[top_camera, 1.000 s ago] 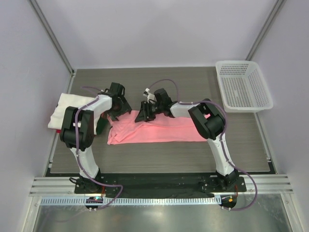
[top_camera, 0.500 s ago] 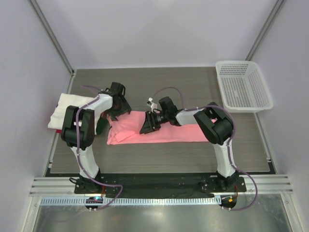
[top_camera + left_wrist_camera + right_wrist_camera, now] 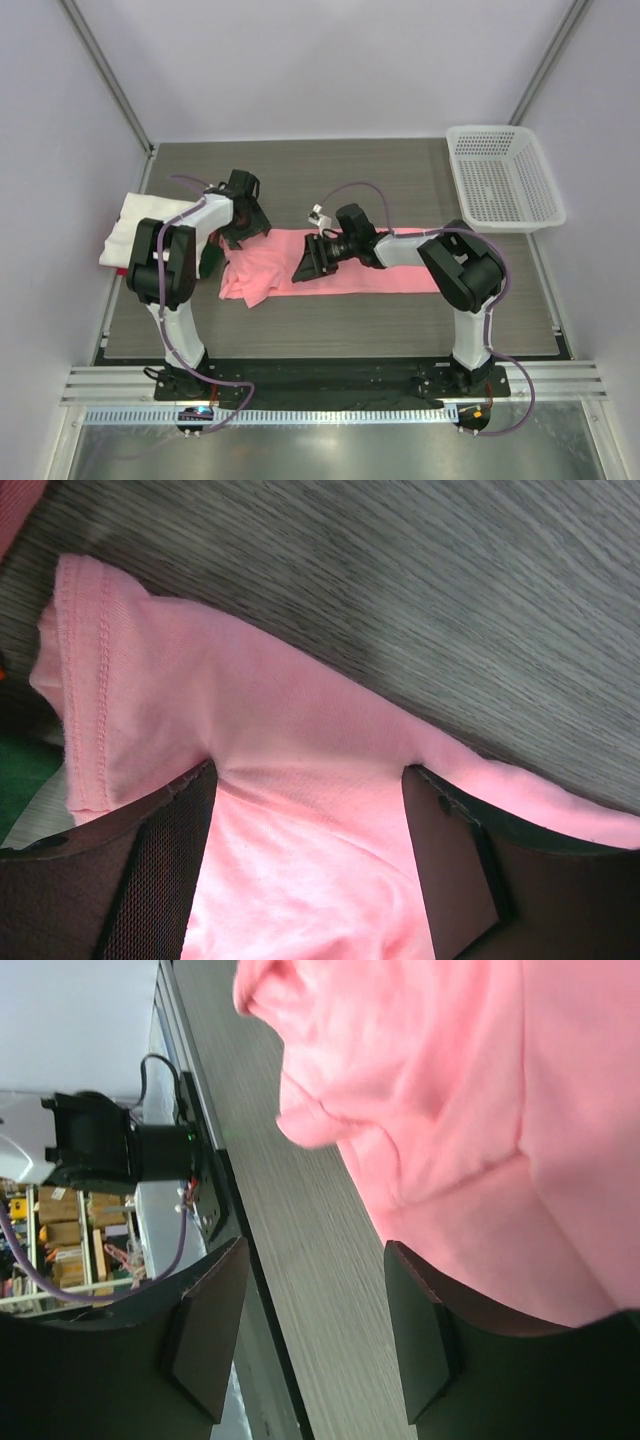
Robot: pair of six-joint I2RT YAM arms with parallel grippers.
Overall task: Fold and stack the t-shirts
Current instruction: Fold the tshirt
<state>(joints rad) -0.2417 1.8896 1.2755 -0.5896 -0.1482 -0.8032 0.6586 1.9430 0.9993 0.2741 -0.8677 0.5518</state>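
A salmon-pink t-shirt (image 3: 380,265) lies spread in a long strip across the middle of the table, rumpled at its left end. My left gripper (image 3: 243,228) sits on its far left corner. In the left wrist view the left gripper (image 3: 310,775) stands wide open, pink cloth (image 3: 300,730) and a hemmed sleeve lying between and ahead of its fingers. My right gripper (image 3: 305,268) hovers low over the shirt's middle near edge. The right wrist view shows it (image 3: 315,1250) open over bare table, the shirt (image 3: 450,1080) beside its right finger. A folded white t-shirt (image 3: 140,222) rests at the left edge.
A white mesh basket (image 3: 500,185) stands at the back right corner. Grey wood-grain table (image 3: 330,180) shows behind the shirt and along the front. Both arm bases sit on the black rail at the near edge.
My right gripper has moved toward the near edge across the pink shirt and opened its jaws. The shirt's left end now bulges nearer the front. The left gripper has stayed put.
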